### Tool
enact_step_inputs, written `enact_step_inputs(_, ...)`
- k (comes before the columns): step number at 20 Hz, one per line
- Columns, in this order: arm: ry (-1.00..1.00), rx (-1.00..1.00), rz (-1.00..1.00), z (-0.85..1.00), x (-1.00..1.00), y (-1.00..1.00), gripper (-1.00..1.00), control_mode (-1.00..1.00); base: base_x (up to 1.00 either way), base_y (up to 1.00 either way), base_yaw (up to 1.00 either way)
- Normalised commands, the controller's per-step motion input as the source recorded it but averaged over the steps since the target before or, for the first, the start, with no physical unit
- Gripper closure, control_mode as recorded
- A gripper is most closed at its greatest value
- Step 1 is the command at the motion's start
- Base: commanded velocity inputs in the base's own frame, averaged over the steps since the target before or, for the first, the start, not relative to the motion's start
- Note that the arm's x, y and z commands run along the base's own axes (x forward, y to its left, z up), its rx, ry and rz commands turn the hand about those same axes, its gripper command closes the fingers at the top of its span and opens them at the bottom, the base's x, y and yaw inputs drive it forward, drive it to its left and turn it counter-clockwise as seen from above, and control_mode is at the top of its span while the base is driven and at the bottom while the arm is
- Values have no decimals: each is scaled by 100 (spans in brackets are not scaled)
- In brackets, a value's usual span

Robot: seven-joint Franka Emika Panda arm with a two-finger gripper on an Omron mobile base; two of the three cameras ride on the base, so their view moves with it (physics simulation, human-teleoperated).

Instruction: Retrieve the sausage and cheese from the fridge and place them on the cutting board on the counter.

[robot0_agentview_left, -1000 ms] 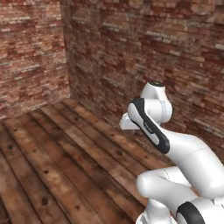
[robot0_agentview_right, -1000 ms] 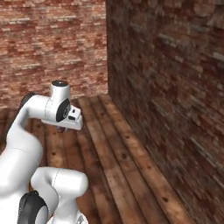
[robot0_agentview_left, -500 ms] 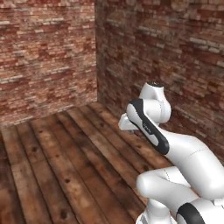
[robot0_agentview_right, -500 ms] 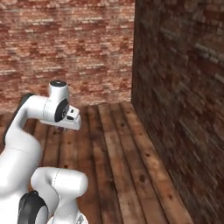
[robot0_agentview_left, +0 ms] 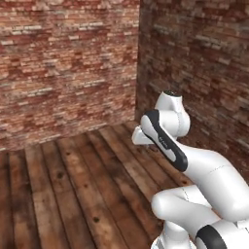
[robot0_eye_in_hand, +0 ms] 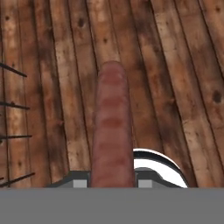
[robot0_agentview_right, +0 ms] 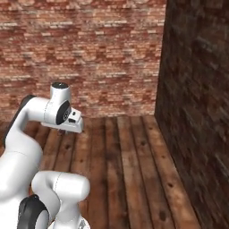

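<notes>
The brick corner has slid rightward across both base views, so the base is turning, presumably toward the counter. The gripper point(robot0_eye_in_hand: 112, 183) is clamped on the sausage point(robot0_eye_in_hand: 112, 127), which juts out ahead of it over bare floorboards point(robot0_eye_in_hand: 175, 65).

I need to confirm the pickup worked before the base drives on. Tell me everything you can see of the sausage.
The sausage is a reddish-brown cylinder with a rounded tip and faint darker bands across it, smooth and matte. In the hand view it rises straight up from the end effector, which is shut on its lower end. It is carried in the air above the wooden plank floor, touching nothing else visible. Its gripped end is hidden.
</notes>
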Motion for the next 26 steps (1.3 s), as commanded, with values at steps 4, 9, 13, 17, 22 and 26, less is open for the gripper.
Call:
enact_step_inputs(4,0,0,0,0,0,0,100,100,86,0,30)
enact_step_inputs(9,0,0,0,0,0,0,100,100,91,0,22)
enact_step_inputs(13,0,0,0,0,0,0,100,100,94,0,15)
enact_step_inputs(17,0,0,0,0,0,0,100,100,94,0,17)
enact_step_inputs(22,0,0,0,0,0,0,100,100,93,0,25)
enact_step_inputs(26,0,0,0,0,0,0,100,100,89,1,32)
